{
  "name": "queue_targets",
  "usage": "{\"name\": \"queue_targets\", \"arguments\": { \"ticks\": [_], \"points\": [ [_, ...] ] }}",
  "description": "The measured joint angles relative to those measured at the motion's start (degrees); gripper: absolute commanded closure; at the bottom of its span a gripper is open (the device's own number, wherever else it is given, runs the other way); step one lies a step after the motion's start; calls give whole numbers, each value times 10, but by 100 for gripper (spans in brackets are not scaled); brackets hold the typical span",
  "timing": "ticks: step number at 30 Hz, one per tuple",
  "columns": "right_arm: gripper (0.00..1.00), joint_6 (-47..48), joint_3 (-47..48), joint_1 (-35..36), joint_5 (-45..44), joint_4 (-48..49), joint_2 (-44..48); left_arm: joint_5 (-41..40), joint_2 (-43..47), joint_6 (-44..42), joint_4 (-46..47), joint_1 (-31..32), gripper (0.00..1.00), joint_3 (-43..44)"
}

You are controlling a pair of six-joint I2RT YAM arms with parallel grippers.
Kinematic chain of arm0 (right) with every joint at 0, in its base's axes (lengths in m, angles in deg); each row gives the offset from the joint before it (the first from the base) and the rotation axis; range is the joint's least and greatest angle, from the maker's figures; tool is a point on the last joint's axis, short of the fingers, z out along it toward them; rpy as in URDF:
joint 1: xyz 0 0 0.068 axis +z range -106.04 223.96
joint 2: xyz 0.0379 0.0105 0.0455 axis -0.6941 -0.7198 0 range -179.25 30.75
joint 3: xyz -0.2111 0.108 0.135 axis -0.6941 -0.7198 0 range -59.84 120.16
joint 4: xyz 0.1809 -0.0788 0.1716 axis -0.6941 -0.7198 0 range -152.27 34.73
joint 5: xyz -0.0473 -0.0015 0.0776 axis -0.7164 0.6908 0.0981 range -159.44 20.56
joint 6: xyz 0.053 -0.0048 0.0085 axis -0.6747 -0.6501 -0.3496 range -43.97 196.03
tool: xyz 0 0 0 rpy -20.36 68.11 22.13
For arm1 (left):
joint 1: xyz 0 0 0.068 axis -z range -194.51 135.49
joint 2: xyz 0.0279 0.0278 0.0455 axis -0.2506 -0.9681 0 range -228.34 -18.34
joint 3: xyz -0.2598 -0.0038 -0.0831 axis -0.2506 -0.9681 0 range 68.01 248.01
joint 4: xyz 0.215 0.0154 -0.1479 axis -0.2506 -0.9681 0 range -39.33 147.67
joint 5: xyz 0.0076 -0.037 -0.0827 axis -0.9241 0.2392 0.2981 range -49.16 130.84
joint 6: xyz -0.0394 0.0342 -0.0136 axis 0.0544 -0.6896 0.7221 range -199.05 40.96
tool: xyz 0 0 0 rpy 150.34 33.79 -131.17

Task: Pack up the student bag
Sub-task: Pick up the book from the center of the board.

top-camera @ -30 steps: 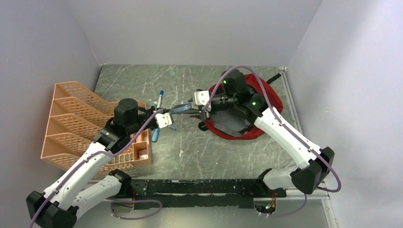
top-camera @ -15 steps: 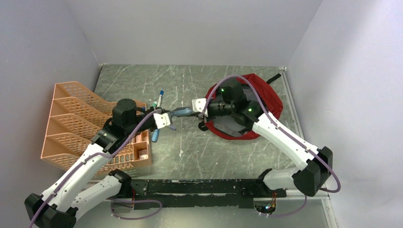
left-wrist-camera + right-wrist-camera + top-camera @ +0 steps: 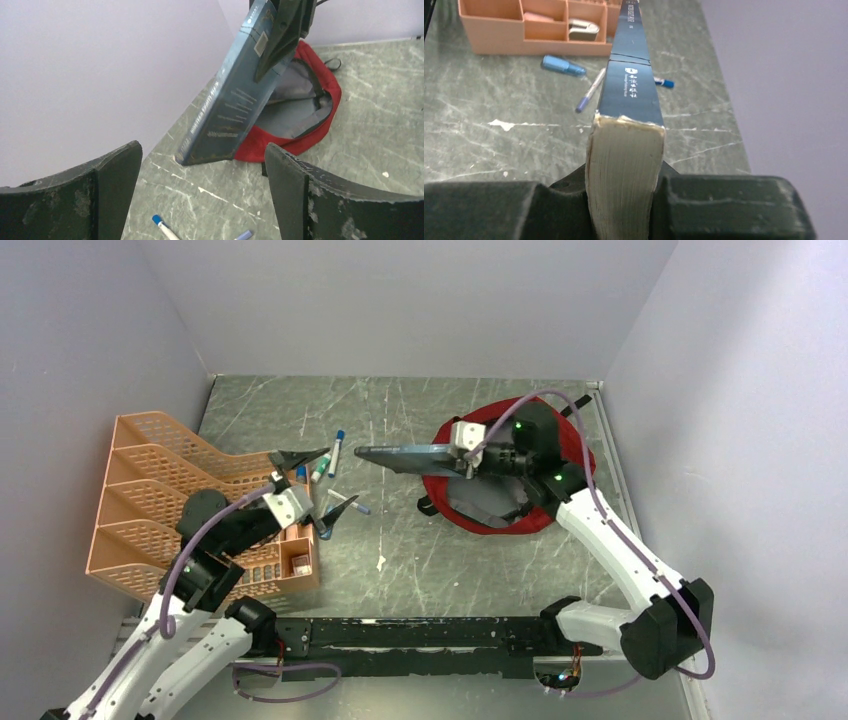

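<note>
My right gripper is shut on a thick dark blue book, clamping its page edge between both fingers. The book sticks out to the left, held in the air beside the student bag. The student bag is red, lies open at the back right, and shows its grey lining. My left gripper stands wide open near the orange organiser, well apart from the book, with nothing between its fingers.
An orange mesh file organiser stands at the left, with a small orange desk tray in front of it. Several pens and markers lie loose on the table between the arms. Grey walls close in the table.
My left gripper opened, let go of the book and moved up. My right gripper closed on the book and carried it back toward the bag.
</note>
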Motion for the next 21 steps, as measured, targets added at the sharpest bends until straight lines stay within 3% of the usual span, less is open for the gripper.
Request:
{"name": "queue_targets", "arguments": {
  "ticks": [4, 11, 21],
  "points": [
    [100, -47, -15, -42, 75, 68, 21, -4, 46, 28, 24, 0, 3, -21],
    [100, -166, -43, -56, 224, 230, 28, -11, 53, 53, 58, 0, 3, -21],
    [100, -327, -50, -60, 329, 422, 30, -7, 63, 85, 110, 0, 7, -28]
  ]
}}
